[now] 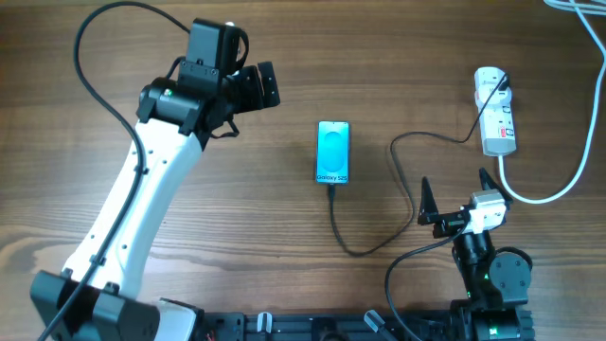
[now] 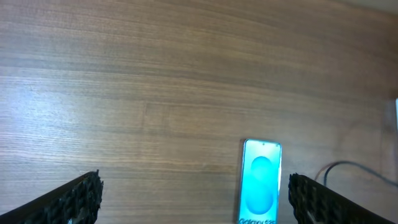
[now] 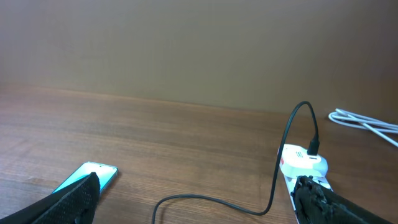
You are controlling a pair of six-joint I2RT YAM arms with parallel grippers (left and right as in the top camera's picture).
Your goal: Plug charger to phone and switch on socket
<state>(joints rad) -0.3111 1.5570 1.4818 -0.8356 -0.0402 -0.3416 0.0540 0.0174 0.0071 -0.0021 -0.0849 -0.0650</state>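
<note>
The phone (image 1: 332, 152) lies flat mid-table with its cyan screen up; it also shows in the left wrist view (image 2: 261, 183) and the right wrist view (image 3: 84, 177). The charger cable (image 1: 355, 249) meets the phone's near end, loops right and runs up to the socket (image 1: 495, 112) at the far right. The cable (image 3: 217, 199) and socket (image 3: 305, 163) show in the right wrist view. My left gripper (image 1: 256, 85) is open and empty, left of the phone, with its fingers (image 2: 196, 202) wide apart. My right gripper (image 1: 457, 192) is open and empty, below the socket, spread (image 3: 199, 208) above the cable.
The socket's thick white lead (image 1: 559, 194) curves off to the right edge and up the far right side; it also shows in the right wrist view (image 3: 367, 121). The robots' black cables arc over the left arm (image 1: 104, 57). The arm bases stand along the near edge.
</note>
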